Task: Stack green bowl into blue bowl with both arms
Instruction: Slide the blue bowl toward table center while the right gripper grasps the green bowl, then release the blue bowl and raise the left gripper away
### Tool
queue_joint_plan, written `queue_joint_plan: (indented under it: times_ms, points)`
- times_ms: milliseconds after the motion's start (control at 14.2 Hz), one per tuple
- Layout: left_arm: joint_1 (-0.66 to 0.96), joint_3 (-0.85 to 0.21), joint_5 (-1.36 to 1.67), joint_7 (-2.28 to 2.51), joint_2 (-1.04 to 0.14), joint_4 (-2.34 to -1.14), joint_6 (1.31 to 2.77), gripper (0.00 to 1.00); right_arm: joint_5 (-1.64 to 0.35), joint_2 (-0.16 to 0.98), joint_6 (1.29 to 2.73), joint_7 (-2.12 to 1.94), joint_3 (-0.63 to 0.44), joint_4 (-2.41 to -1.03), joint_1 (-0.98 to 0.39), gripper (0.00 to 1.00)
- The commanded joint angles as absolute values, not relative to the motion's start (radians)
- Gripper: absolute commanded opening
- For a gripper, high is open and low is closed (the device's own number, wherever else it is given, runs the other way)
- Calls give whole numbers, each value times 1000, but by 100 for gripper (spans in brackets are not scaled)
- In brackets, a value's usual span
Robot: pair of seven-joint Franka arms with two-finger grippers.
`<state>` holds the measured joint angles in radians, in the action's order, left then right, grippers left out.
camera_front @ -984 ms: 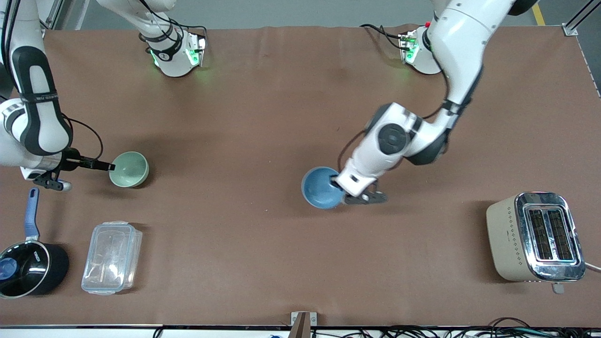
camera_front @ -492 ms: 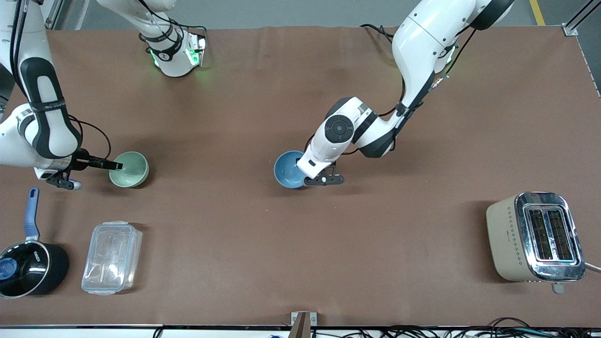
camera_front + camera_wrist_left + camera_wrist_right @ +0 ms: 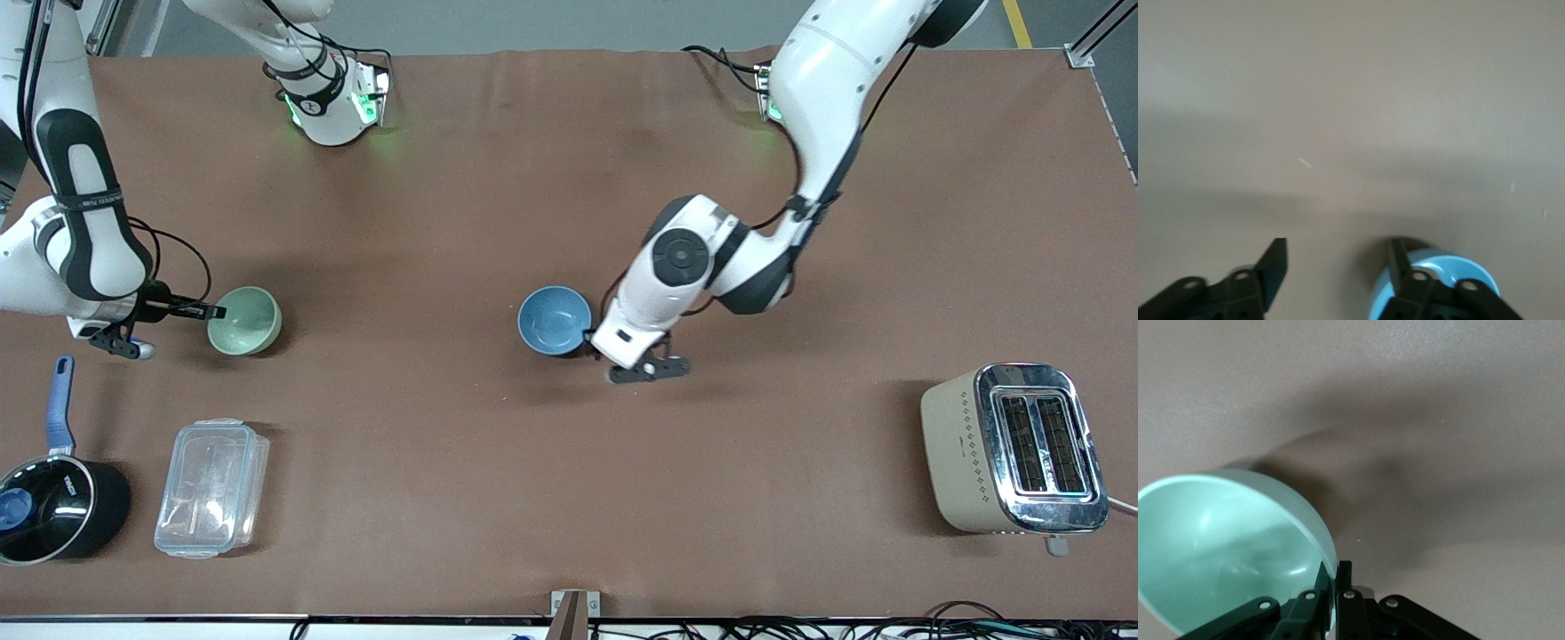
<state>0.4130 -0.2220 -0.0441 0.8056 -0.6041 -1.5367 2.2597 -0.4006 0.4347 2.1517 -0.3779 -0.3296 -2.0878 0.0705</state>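
The blue bowl point(image 3: 554, 320) stands upright on the brown table near its middle. My left gripper point(image 3: 594, 343) is open right beside it, on the side toward the left arm's end. In the left wrist view the left gripper point(image 3: 1338, 267) holds nothing, and one finger stands at the rim of the blue bowl point(image 3: 1445, 277). The green bowl point(image 3: 245, 320) rests on the table toward the right arm's end. My right gripper point(image 3: 213, 311) is shut on its rim. In the right wrist view the right gripper point(image 3: 1335, 577) pinches the rim of the green bowl point(image 3: 1218, 540).
A beige and chrome toaster point(image 3: 1013, 449) stands toward the left arm's end, nearer the front camera. A clear plastic container point(image 3: 212, 487) and a black saucepan with a blue handle point(image 3: 53, 502) lie nearer the camera than the green bowl.
My left gripper carried the blue bowl toward the right arm's end, let it go on the table, then opened and drew back a little. The right gripper came down and shut on the green bowl's rim; the green bowl barely moved.
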Motion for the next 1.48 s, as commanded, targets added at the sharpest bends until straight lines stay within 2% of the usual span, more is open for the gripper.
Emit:
queue_joint_plan:
  times_ms: [0, 281, 422, 703, 984, 1125, 1406]
  points:
    - [297, -215, -64, 789, -450, -1546, 2113, 100, -423, 399, 2135, -400, -324, -2095, 80, 3]
    - [141, -215, -160, 596, -287, -1545, 1938, 100, -411, 325, 1967, -379, -316, -2020, 57, 3]
    - [54, -224, -169, 430, -217, -1546, 1823, 100, -407, 289, 1944, -295, -293, -2016, 43, 3]
    - [-26, -227, -153, 211, -91, -1548, 1668, 100, -407, 239, 1921, -33, -128, -2023, 44, 3]
    - [-14, -140, -49, 95, 55, -1669, 1640, 100, -407, 232, 2009, 298, 102, -2029, 41, 3]
    - [23, -91, -23, 95, 80, -1675, 1599, 100, -405, 236, 2089, 488, 228, -2029, 40, 2]
    - [22, -92, -18, 98, 97, -1683, 1591, 100, -405, 247, 2233, 762, 400, -2028, 28, 2]
